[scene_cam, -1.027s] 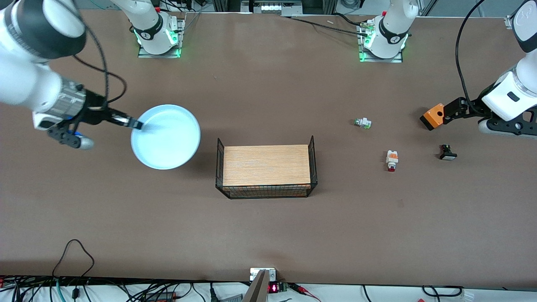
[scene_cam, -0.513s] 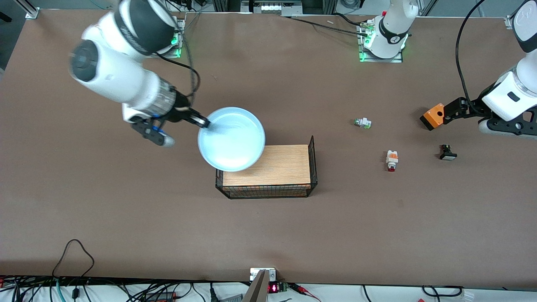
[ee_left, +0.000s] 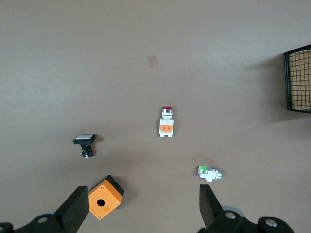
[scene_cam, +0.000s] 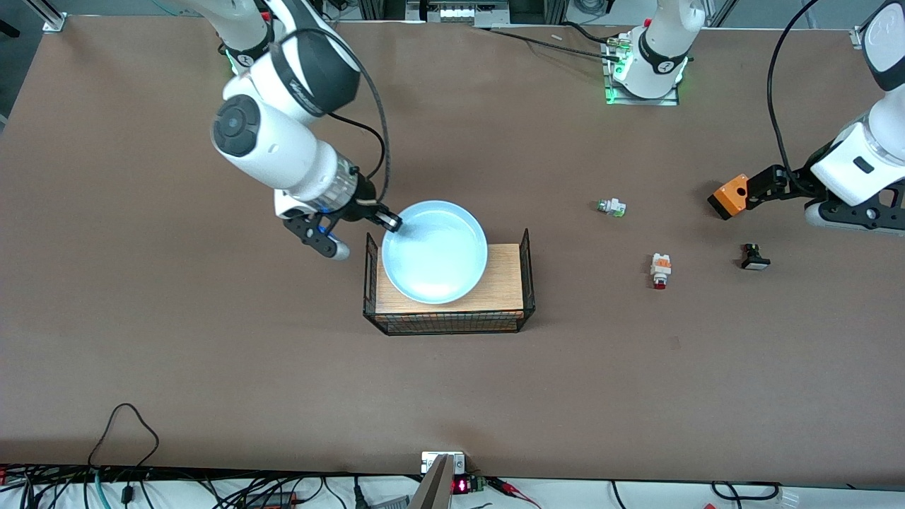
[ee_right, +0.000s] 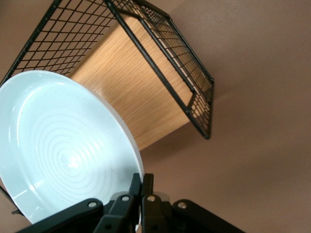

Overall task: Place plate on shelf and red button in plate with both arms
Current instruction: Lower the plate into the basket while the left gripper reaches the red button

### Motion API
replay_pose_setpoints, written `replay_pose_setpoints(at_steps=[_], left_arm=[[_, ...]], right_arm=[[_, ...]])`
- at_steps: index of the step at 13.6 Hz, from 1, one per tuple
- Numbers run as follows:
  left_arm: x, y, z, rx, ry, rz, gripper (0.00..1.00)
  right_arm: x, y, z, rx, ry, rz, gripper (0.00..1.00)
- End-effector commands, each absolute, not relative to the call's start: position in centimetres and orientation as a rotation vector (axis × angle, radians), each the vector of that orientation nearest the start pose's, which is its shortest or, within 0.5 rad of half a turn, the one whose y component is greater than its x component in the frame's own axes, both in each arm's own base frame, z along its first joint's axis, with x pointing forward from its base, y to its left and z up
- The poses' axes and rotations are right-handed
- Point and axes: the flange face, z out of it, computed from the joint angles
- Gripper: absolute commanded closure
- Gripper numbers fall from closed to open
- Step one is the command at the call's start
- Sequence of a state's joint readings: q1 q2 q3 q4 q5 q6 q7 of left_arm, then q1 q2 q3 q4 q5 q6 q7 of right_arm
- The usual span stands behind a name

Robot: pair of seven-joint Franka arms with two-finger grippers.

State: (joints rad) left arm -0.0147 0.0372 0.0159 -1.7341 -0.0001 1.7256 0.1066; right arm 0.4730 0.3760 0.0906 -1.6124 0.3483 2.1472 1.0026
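Observation:
The pale blue plate (scene_cam: 435, 251) (ee_right: 58, 150) hangs over the wooden board (scene_cam: 503, 283) of the wire basket, toward the right arm's end of it. My right gripper (scene_cam: 391, 223) (ee_right: 147, 183) is shut on the plate's rim. The red button (scene_cam: 660, 268) (ee_left: 166, 122), white with an orange band, lies on the table toward the left arm's end. My left gripper (ee_left: 142, 213) waits open in the air, with an orange box (scene_cam: 730, 196) (ee_left: 104, 199) below it, next to one finger. Nothing is between its fingers.
The black wire basket (scene_cam: 526, 268) (ee_right: 192, 92) stands mid-table. A white part with a green tip (scene_cam: 611, 207) (ee_left: 209, 172) and a black part with a white cap (scene_cam: 754, 257) (ee_left: 85, 144) lie near the red button.
The right arm has carried the plate from the right arm's end of the table to over the basket's board. The left arm has not moved.

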Motion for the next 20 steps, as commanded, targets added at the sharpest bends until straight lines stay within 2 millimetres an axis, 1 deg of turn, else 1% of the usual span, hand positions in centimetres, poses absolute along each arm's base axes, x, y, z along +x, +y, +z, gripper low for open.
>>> replay_pose_setpoints(at_steps=[1, 3, 5, 7, 8, 9, 10, 11, 12, 13, 14, 16, 17, 18, 19, 20], left_arm=[[56.6, -0.3, 51.9, -3.141, 0.193, 0.288, 0.0], [57.0, -0.6, 48.6, -3.128, 0.214, 0.417, 0.0], [58.7, -0.7, 42.9, -3.111, 0.218, 0.534, 0.0], [60.1, -1.0, 38.0, -3.107, 0.227, 0.535, 0.0], [60.5, -1.2, 36.0, -3.107, 0.234, 0.523, 0.0], [60.8, -1.3, 34.1, -3.112, 0.237, 0.475, 0.0], [60.8, -1.5, 32.0, -3.117, 0.244, 0.42, 0.0], [60.4, -2.4, 30.3, -3.119, 0.268, 0.364, 0.0], [59.6, -3.9, 28.3, -3.116, 0.31, 0.309, 0.0], [58.8, -4.9, 26.5, -3.11, 0.358, 0.244, 0.0], [58.3, -5.1, 24.9, -3.096, 0.396, 0.181, 0.0], [57.7, -5.1, 22.2, -3.078, 0.443, 0.11, 0.0], [57.3, -5.1, 21.3, -3.069, 0.467, 0.093, 0.0], [56.8, -5.1, 20.6, -3.066, 0.474, 0.081, 0.0], [56.4, -5.0, 20.1, -3.067, 0.473, 0.072, 0.0], [56.2, -4.9, 19.4, -3.068, 0.471, 0.081, 0.0]], right_arm=[[58.3, 37.7, 41.3, -2.665, 0.865, 0.14, 1.0], [58.7, 38.0, 40.0, -2.66, 0.868, 0.123, 1.0], [58.9, 38.6, 39.1, -2.663, 0.85, 0.084, 1.0], [58.8, 38.8, 38.0, -2.669, 0.854, 0.087, 1.0], [58.7, 38.9, 37.7, -2.675, 0.852, 0.089, 1.0], [58.4, 39.2, 37.4, -2.683, 0.848, 0.097, 1.0], [58.1, 39.3, 37.2, -2.688, 0.851, 0.109, 1.0], [58.1, 39.1, 37.1, -2.692, 0.851, 0.112, 1.0], [58.0, 38.9, 36.8, -2.699, 0.851, 0.116, 1.0], [58.0, 38.9, 36.7, -2.7, 0.85, 0.117, 1.0], [58.0, 38.9, 36.5, -2.701, 0.853, 0.118, 1.0], [57.8, 38.6, 35.8, -2.712, 0.85, 0.126, 1.0], [57.8, 38.5, 35.6, -2.717, 0.847, 0.129, 0.97], [57.8, 38.4, 35.7, -2.708, 0.869, 0.134, 0.36], [57.9, 38.2, 36.1, -2.704, 0.868, 0.127, 0.0], [58.1, 37.8, 37.4, -2.695, 0.866, 0.108, 0.0]])
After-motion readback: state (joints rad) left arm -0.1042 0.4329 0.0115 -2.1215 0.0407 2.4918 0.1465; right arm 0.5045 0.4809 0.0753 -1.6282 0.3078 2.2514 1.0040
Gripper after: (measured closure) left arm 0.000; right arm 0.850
